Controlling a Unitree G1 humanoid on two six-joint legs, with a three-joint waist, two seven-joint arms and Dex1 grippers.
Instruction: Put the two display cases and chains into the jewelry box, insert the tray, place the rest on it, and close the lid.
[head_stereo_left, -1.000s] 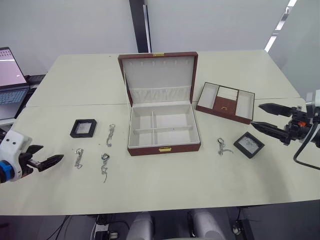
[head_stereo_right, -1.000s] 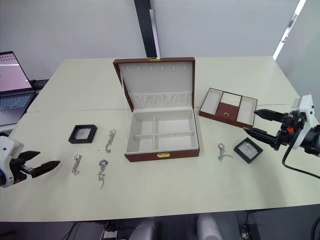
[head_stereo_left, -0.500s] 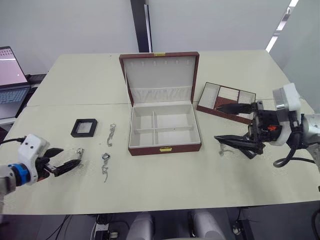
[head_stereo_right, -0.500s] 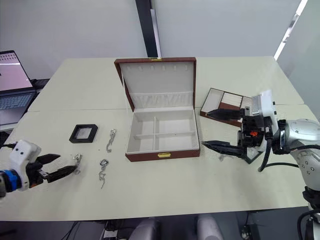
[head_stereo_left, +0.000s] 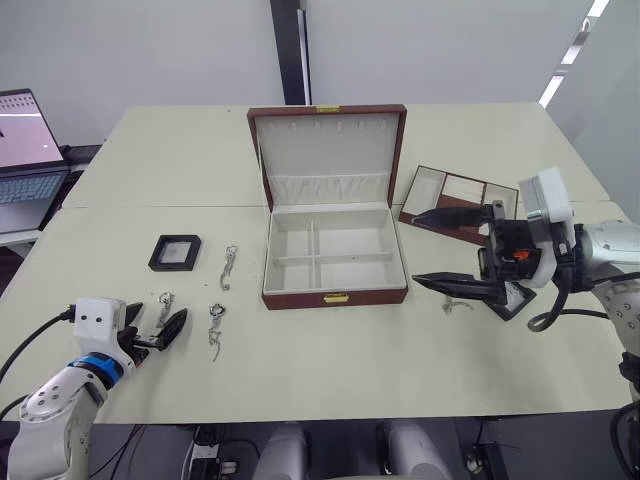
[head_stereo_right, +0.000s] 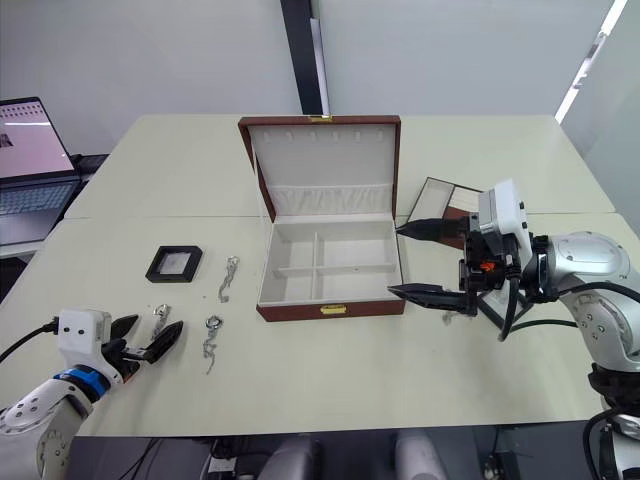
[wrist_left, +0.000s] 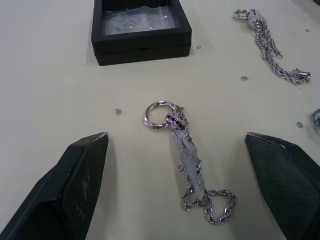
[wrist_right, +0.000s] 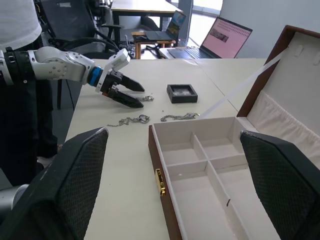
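The jewelry box (head_stereo_left: 335, 265) stands open mid-table, its lid (head_stereo_left: 327, 150) upright behind it. The tray (head_stereo_left: 455, 203) lies to its right. One display case (head_stereo_left: 174, 252) rests on the left, near three chains (head_stereo_left: 229, 267) (head_stereo_left: 214, 330) (head_stereo_left: 163, 305). My left gripper (head_stereo_left: 170, 328) is open low over the table, its fingers (wrist_left: 75, 185) either side of the leftmost chain (wrist_left: 182, 160). My right gripper (head_stereo_left: 432, 248) is open wide beside the box's right wall. It covers most of the second display case. A fourth chain (head_stereo_left: 455, 304) lies under it.
A laptop (head_stereo_left: 25, 120) sits on the adjoining desk at far left. In the right wrist view, chairs and another laptop (wrist_right: 227, 37) stand beyond the table's left end. Bare tabletop lies along the front edge.
My left gripper has moved in to straddle the leftmost chain. My right gripper has swung left from the table's right edge to the box's right side.
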